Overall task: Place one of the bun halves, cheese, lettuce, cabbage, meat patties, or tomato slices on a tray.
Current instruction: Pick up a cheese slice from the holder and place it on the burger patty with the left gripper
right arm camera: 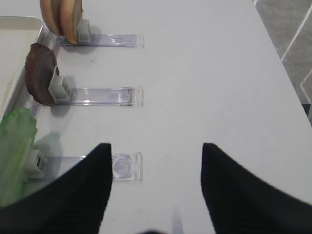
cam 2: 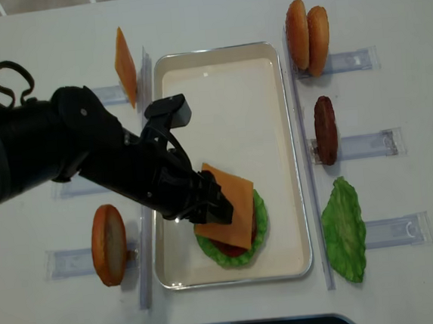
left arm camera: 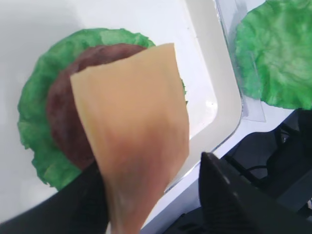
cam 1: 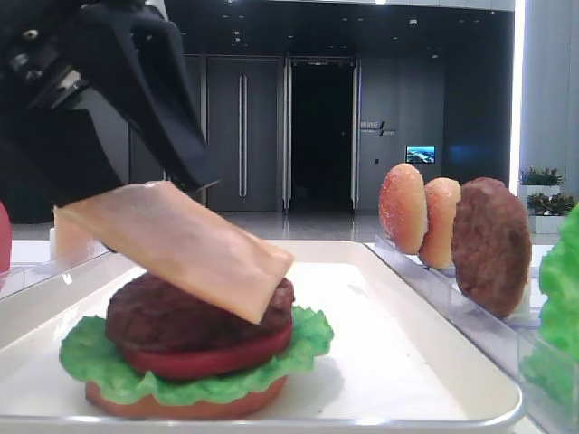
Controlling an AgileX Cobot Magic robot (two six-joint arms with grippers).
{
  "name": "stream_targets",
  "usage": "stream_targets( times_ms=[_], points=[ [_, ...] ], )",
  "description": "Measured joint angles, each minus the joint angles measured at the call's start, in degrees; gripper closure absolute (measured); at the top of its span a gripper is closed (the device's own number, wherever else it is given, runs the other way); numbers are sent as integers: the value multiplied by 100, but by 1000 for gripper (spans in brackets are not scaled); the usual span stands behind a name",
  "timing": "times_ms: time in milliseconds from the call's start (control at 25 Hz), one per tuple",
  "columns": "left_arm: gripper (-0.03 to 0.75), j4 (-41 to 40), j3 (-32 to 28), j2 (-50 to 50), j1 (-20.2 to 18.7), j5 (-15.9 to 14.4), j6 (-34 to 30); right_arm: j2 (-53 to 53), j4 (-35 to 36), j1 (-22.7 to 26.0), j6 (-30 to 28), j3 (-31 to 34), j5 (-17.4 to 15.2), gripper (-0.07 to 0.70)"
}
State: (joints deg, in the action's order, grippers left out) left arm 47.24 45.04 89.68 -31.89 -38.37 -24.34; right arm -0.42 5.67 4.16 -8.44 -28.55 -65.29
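A white tray (cam 2: 219,109) holds a stack: flat bun base (cam 1: 181,407), lettuce (cam 1: 90,357), tomato slice (cam 1: 208,360) and meat patty (cam 1: 154,316). A pale orange cheese slice (cam 1: 176,244) lies tilted over the patty, its low edge on the meat and its high edge leaning on one finger of my left gripper (left arm camera: 153,168). That gripper's jaws stand part open, and the other finger (left arm camera: 229,195) is clear of the cheese. My right gripper (right arm camera: 156,146) hovers open over bare table with nothing between its fingers.
Clear racks flank the tray. On the right they hold two bun halves (cam 2: 307,27), a second patty (cam 2: 325,130) and another lettuce leaf (cam 2: 345,230). On the left stand a twin cheese slice (cam 2: 125,66) and an orange-brown bun disc (cam 2: 108,245).
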Motion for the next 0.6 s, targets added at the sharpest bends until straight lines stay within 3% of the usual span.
stream_targets(
  times_ms=[600],
  points=[
    [297,-948,0,-239,72,-97,776,0,0,0,0,0,0,216]
  ],
)
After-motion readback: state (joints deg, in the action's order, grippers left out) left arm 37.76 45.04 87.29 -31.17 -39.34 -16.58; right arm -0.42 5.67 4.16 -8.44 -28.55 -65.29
